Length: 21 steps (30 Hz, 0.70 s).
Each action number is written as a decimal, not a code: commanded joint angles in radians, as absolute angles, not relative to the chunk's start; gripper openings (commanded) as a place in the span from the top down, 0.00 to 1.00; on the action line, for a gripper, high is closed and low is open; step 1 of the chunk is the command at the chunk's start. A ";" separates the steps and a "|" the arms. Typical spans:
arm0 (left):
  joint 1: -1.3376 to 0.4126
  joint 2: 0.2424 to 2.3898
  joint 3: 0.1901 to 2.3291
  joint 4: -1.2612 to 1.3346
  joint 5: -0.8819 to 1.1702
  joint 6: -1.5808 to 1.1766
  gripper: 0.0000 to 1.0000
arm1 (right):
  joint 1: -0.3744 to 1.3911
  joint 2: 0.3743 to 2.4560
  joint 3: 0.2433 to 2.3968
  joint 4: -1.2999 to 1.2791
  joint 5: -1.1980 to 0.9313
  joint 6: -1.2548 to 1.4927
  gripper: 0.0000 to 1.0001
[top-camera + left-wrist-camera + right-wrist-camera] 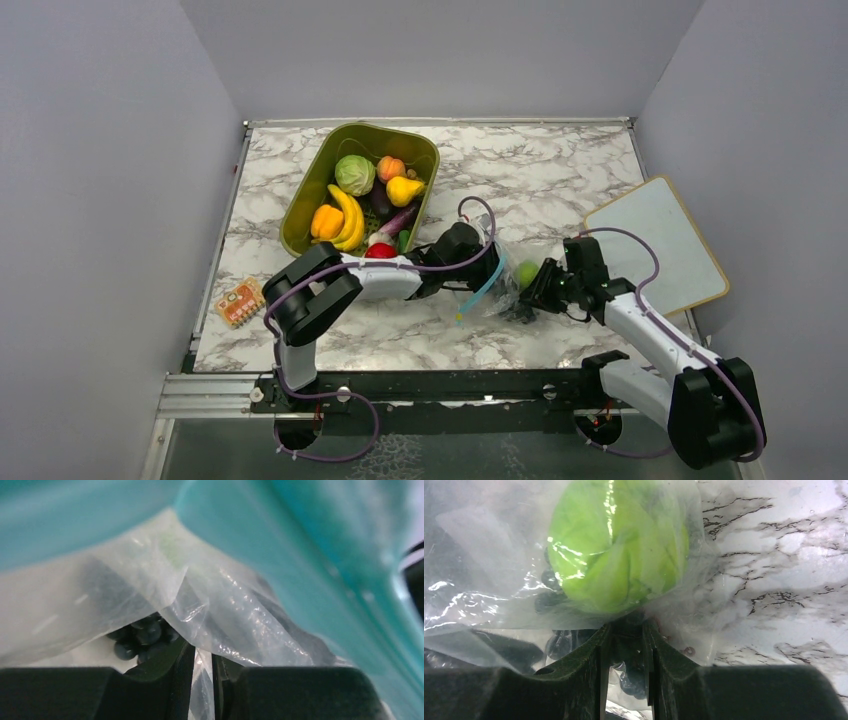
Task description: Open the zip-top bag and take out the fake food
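Now right gripper (626, 635) pinches zip-top bag (497, 290); card (240, 302) unreadable.

right hand (625, 632) pinching zip-top bag (484, 565) | green fake food (619, 545) inside (dark beads (549, 600) below)

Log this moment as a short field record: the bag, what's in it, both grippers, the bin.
bag: zip-top bag, clear, between the two grippers
zipper strip: teal, right against the left wrist camera
inside bag: light green round piece; small dark round pieces
left gripper: slightly open at the bag's mouth
right gripper: shut on bag film, beside the green piece
green bin: holds other toy produce
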<state>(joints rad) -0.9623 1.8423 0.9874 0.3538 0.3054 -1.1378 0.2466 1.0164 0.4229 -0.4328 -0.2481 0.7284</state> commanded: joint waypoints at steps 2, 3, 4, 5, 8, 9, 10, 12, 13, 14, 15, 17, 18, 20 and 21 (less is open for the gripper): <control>-0.969 1.806 0.986 0.440 0.409 -1.101 0.72 | 0.247 0.985 0.405 -0.418 -0.242 0.756 0.71; -0.967 1.803 0.967 0.438 0.397 -1.102 0.66 | 0.247 0.982 0.405 -0.417 -0.241 0.757 0.71; -0.966 1.805 0.950 0.430 0.378 -1.108 0.63 | 0.247 0.980 0.405 -0.418 -0.241 0.758 0.71; -0.965 1.808 0.936 0.408 0.359 -1.110 0.60 | 0.247 0.978 0.406 -0.419 -0.241 0.759 0.71; -0.966 1.824 0.938 0.274 0.284 -1.074 0.40 | 0.247 0.975 0.414 -0.430 -0.238 0.755 0.70; -0.966 1.826 0.947 0.227 0.257 -1.060 0.37 | 0.247 0.973 0.415 -0.433 -0.238 0.752 0.70; -0.966 1.825 0.956 0.193 0.236 -1.042 0.34 | 0.247 0.972 0.416 -0.435 -0.238 0.750 0.70; -0.966 1.816 0.968 0.149 0.206 -1.024 0.26 | 0.247 0.971 0.417 -0.439 -0.238 0.747 0.70; -0.968 1.810 0.973 0.136 0.195 -1.021 0.25 | 0.247 0.968 0.416 -0.438 -0.238 0.747 0.70; -0.967 1.808 0.976 0.127 0.186 -1.022 0.25 | 0.246 0.969 0.414 -0.436 -0.238 0.748 0.70; -0.967 1.808 0.980 0.122 0.183 -1.026 0.24 | 0.247 0.969 0.412 -0.433 -0.239 0.750 0.70; -0.966 1.818 0.989 0.120 0.184 -1.038 0.23 | 0.247 0.971 0.410 -0.428 -0.245 0.753 0.70; -0.966 1.827 0.998 0.121 0.189 -1.043 0.23 | 0.247 0.973 0.409 -0.425 -0.249 0.753 0.70; -0.968 1.845 1.009 0.122 0.188 -1.058 0.23 | 0.247 0.976 0.408 -0.421 -0.260 0.754 0.70; -0.969 1.852 1.013 0.127 0.187 -1.065 0.23 | 0.247 0.978 0.408 -0.418 -0.265 0.754 0.70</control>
<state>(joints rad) -0.9638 1.8328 0.9756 0.1600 0.2256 -1.0595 0.2466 0.9867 0.4171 -0.4358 -0.2485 0.7479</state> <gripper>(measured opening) 0.769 0.296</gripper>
